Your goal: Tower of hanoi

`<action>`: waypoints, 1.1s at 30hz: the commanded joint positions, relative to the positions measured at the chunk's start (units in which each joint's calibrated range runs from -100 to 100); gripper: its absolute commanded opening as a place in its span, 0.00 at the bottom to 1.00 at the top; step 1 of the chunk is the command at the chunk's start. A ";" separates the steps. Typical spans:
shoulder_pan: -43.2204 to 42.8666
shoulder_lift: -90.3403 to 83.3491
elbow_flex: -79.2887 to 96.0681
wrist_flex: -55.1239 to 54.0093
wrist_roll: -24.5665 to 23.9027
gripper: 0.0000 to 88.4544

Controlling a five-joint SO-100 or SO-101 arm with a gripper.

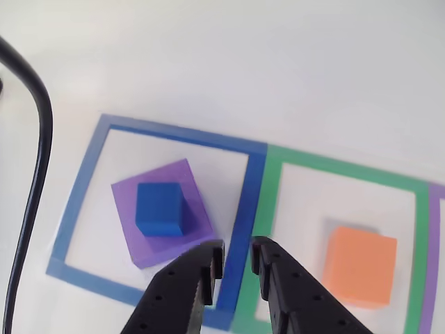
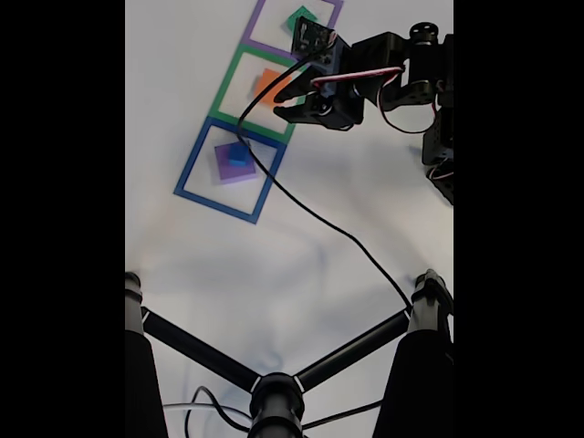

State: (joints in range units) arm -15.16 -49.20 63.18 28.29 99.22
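Observation:
A small blue cube (image 1: 160,207) (image 2: 238,155) sits on the flat purple slab (image 1: 191,184) (image 2: 225,171) inside the blue tape square. The orange block (image 1: 360,266) (image 2: 265,84) lies alone in the green tape square. A green block (image 2: 298,18) rests in the purple tape square at the far end. My gripper (image 1: 236,259) (image 2: 279,102) hovers over the border between the blue and green squares. Its black fingers stand a little apart with nothing between them. It touches none of the blocks.
A black cable (image 1: 35,139) (image 2: 310,214) runs across the white table from the arm toward the near side. Black tripod legs (image 2: 274,392) spread along the near edge in the fixed view. The arm's body (image 2: 411,82) stands to the right of the squares.

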 commanded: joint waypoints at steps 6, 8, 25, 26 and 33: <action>0.03 1.85 7.38 -17.08 0.78 0.11; 0.56 1.53 12.10 -23.40 0.78 0.20; -3.18 15.55 22.91 -56.34 0.78 0.29; -3.25 17.63 22.37 -57.96 0.78 0.29; -3.41 31.57 17.55 -67.35 0.78 0.28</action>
State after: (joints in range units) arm -17.98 -22.50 84.60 -33.44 99.02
